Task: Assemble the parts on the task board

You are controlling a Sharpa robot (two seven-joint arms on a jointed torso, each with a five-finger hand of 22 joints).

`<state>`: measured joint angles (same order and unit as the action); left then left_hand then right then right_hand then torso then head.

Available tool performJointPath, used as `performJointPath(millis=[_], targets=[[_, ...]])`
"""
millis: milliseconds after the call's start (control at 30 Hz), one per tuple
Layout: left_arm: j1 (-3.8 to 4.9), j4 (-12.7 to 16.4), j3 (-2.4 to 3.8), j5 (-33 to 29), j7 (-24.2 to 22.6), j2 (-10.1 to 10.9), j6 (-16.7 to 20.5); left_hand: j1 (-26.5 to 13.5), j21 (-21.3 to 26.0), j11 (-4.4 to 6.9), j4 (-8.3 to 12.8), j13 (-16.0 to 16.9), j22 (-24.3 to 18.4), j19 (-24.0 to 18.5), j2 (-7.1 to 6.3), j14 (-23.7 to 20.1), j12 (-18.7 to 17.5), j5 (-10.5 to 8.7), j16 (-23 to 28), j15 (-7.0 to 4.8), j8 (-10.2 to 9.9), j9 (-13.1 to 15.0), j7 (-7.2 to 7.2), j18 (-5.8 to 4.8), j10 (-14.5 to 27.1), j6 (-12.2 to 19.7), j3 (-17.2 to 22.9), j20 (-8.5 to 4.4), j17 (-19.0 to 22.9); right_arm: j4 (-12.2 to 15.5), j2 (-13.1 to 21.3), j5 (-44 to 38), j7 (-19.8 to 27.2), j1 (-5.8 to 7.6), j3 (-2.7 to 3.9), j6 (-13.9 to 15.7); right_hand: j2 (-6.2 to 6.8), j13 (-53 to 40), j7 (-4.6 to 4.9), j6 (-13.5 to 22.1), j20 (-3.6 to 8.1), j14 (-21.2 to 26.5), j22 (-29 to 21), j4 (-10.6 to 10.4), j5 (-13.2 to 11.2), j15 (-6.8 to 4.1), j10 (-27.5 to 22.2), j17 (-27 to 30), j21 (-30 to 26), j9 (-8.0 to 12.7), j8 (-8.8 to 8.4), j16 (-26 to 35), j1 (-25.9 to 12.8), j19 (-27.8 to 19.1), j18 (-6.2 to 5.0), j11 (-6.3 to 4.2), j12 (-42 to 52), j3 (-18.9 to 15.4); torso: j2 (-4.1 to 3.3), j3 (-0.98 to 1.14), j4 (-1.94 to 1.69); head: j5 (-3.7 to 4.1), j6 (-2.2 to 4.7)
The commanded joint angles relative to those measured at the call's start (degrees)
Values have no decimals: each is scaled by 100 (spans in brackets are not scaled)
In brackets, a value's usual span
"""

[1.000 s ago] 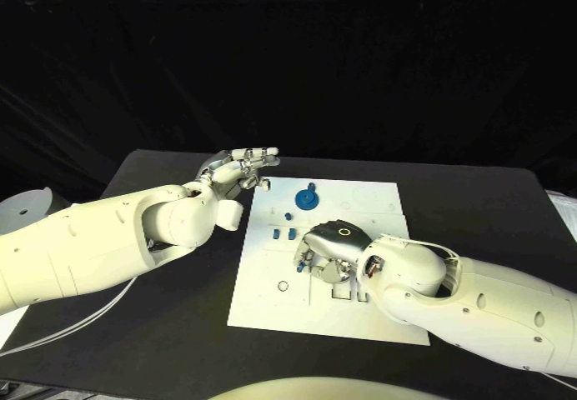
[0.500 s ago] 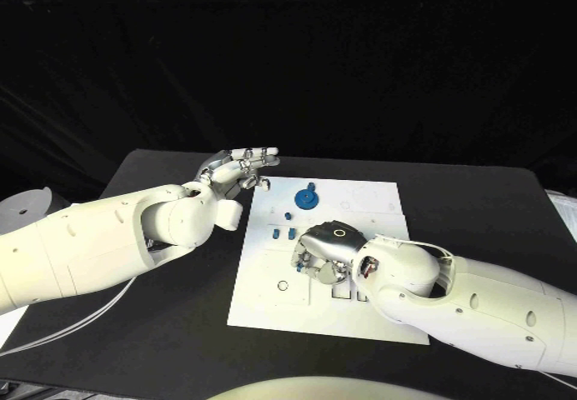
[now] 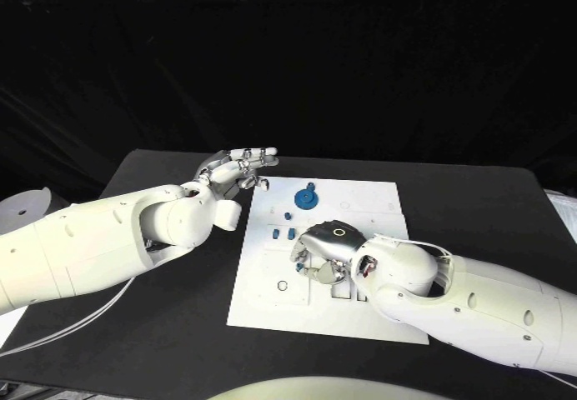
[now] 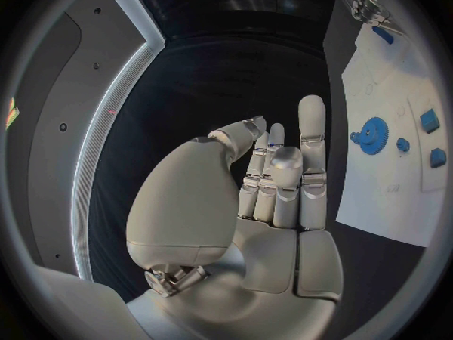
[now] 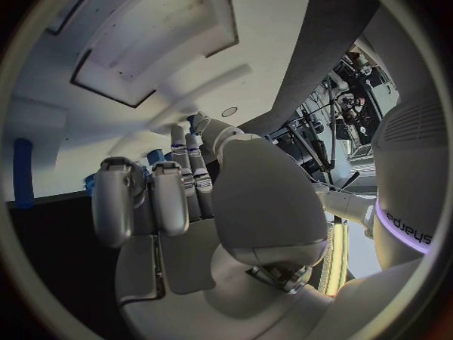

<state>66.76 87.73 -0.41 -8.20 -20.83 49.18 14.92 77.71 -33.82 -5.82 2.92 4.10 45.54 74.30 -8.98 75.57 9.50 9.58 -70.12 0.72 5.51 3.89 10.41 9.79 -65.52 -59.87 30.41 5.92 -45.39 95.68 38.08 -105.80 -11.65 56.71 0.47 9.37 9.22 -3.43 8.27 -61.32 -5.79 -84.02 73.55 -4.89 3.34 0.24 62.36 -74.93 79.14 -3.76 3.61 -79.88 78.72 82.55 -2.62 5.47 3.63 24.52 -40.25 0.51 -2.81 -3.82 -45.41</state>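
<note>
The silver right hand (image 3: 327, 247) hovers curled over the white rectangular task board (image 3: 267, 307), its grasp unclear, while the silver left hand (image 3: 238, 169) hangs spread, empty, off the board's far corner.

A matt white task board (image 3: 315, 310), smooth like sheet plastic, lies on a black table (image 3: 481, 208) with a dull, even surface. The blue gear (image 3: 308, 199) and small blue parts (image 3: 288, 233) on it look like smooth moulded plastic. Both hands, left (image 3: 237, 169) and right (image 3: 324, 250), show brushed silver shells with a satin metallic sheen; the white arms (image 3: 108, 242) are glossy hard plastic. Behind hangs black, creased cloth (image 3: 361, 75).
</note>
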Motion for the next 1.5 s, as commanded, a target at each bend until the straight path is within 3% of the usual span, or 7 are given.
performJointPath(millis=[33,300,467,600,833,1000,1500], targets=[[2,15,3,-20,-12,-4,-99,14,15,-16,9,-6,-5,-38,47,-32,31,-16,31,-1,3,-6,1,59,36,15,-17,11,5,-31,22,-92,-161,-21,-22,107,48,-9,11,88,-49,-324,-30,9,-25,54,-179,-55,-37,5,-11,34,15,-14,-121,28,-4,-101,-1,4,1,5,13],[3,1,2,-20,-8,-2,-100,12,16,-18,10,-6,-6,-39,48,-34,33,-20,32,0,2,-6,3,59,40,15,-21,12,8,247,301,-48,-30,-20,-14,575,51,-23,28,106,-67,-313,-68,36,-21,57,-220,-7,-64,-3,0,63,53,-29,-130,36,42,-214,1,7,3,26,43],[3,-1,1,-20,-5,6,-103,12,16,-18,10,-6,-6,-39,48,-34,33,-20,32,0,2,-6,3,59,40,15,-21,12,8,517,664,35,-55,49,53,641,36,-29,24,82,-65,-311,-80,43,-18,51,-155,4,-73,-10,8,67,76,-33,-134,25,85,-256,2,1,9,70,76],[3,6,0,-20,-5,13,-109,12,16,-18,10,-6,-6,-39,48,-34,33,-20,32,0,2,-6,3,59,40,15,-21,12,8,651,1051,151,-164,233,118,528,49,-28,-5,86,-62,-309,-81,33,-19,43,-114,16,-74,-8,1,73,67,-32,-134,15,109,-307,2,-2,14,116,115],[3,27,-1,-20,-5,20,-121,13,18,-19,14,-7,-7,-41,51,-37,37,-26,32,1,3,-6,3,59,47,16,-25,13,12,648,1513,207,-319,465,150,306,143,-17,-98,143,-48,-304,-99,-13,-29,12,-145,49,-90,-2,-8,92,47,-37,-138,-18,98,-522,-3,-2,5,201,175],[3,30,-4,-20,-1,22,-127,13,18,-19,14,-7,-7,-41,51,-37,37,-26,32,1,3,-6,3,59,47,16,-25,13,12,618,1642,150,-359,500,154,146,143,-16,-164,168,1,-302,-110,-45,-32,-54,-200,73,-101,-2,-6,107,91,-39,-141,-53,69,-631,-4,13,10,200,183],[3,31,-9,-20,10,25,-145,13,18,-19,14,-7,-7,-41,51,-37,37,-26,32,1,3,-6,3,59,47,16,-25,13,12,502,1542,82,-298,475,142,-112,-36,-25,-210,-32,88,-310,-123,-128,-24,-128,118,102,-118,-31,43,121,218,-31,-139,-152,192,-618,-11,5,-1,219,178]])
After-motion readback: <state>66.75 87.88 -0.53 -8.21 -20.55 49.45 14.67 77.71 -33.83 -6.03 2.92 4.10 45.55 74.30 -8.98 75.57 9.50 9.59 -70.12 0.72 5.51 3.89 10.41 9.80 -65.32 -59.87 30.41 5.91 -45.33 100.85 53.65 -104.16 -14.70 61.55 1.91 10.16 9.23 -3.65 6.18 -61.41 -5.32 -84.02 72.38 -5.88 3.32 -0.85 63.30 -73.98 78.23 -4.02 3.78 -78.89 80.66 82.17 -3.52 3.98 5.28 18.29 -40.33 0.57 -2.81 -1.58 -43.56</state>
